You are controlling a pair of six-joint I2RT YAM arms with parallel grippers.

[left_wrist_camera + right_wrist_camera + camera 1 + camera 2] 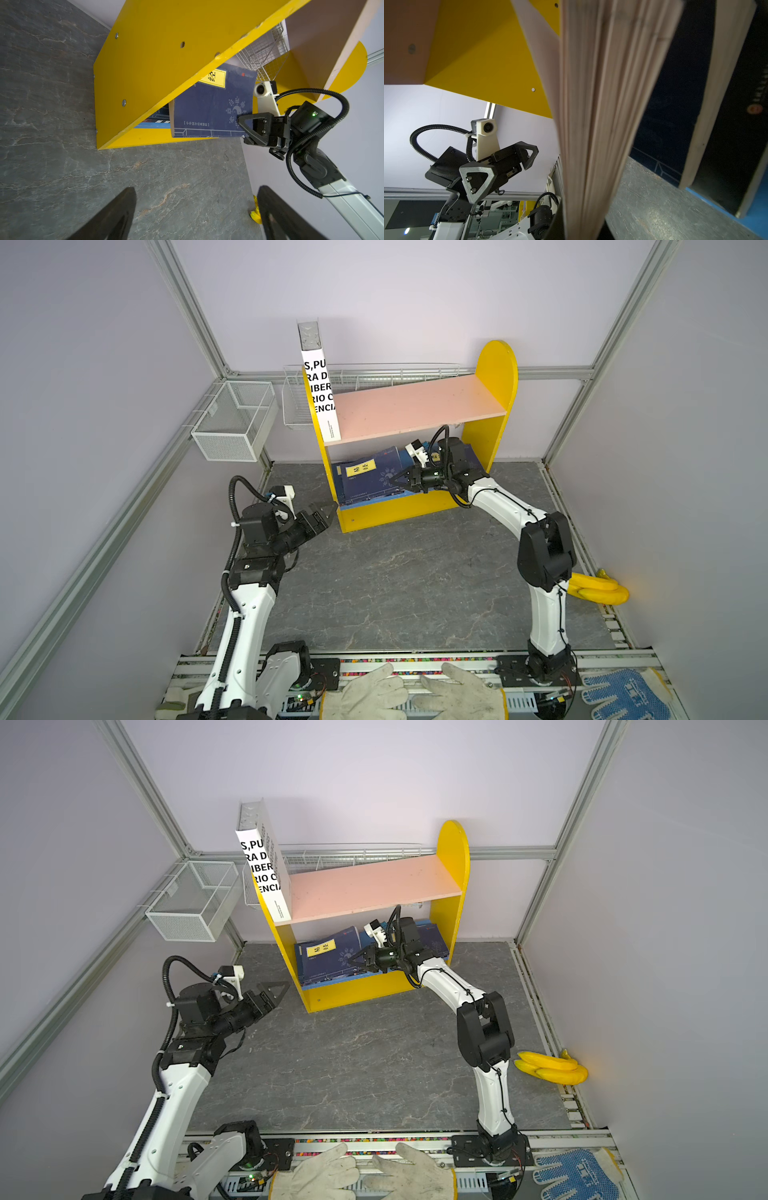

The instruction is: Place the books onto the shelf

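Note:
The shelf stands at the back of the table, with yellow sides, a pink upper board and a blue lower board. A large white book stands upright at the left end of the pink board. Several navy books lean in the lower tier. My right gripper reaches into that tier, shut on the page edge of a navy book. My left gripper is open and empty beside the shelf's left front corner.
One white wire basket hangs on the back wall behind the shelf, another on the left wall. Bananas lie at the right edge of the grey tabletop. Work gloves and a blue-dotted glove lie along the front rail.

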